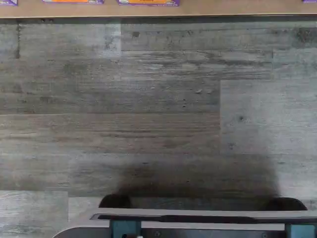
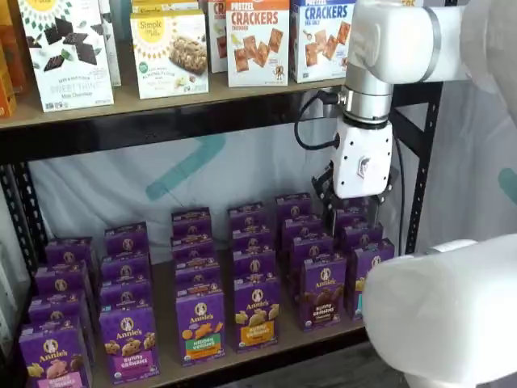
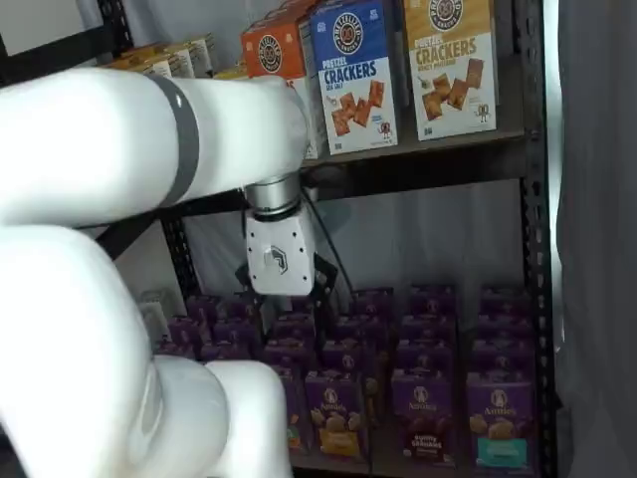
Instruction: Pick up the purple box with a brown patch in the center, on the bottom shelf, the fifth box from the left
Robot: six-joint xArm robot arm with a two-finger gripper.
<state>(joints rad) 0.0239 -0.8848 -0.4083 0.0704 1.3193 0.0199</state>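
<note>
The purple box [image 2: 323, 293] with the dark brown centre band stands upright in the front row of the bottom shelf [image 2: 266, 356], between an orange-banded carton [image 2: 257, 314] and a teal-banded one [image 2: 367, 279]. It also shows as the purple box [image 3: 422, 426] on the bottom shelf [image 3: 383, 460]. My gripper [image 2: 353, 220] hangs in front of the rack, above and slightly right of that box, touching nothing. Its black fingers are open, with purple cartons showing through the gap. Its white gripper body [image 3: 280, 261] shows from the other side. The wrist view shows only floor and a few carton tops.
Large cracker boxes [image 2: 257, 40] line the upper board. Black rack uprights [image 2: 422, 145] frame the right side. Several rows of purple cartons fill the lower board behind the front row. A cable [image 2: 311, 121] loops beside the wrist. The wrist view holds grey plank flooring [image 1: 158, 109].
</note>
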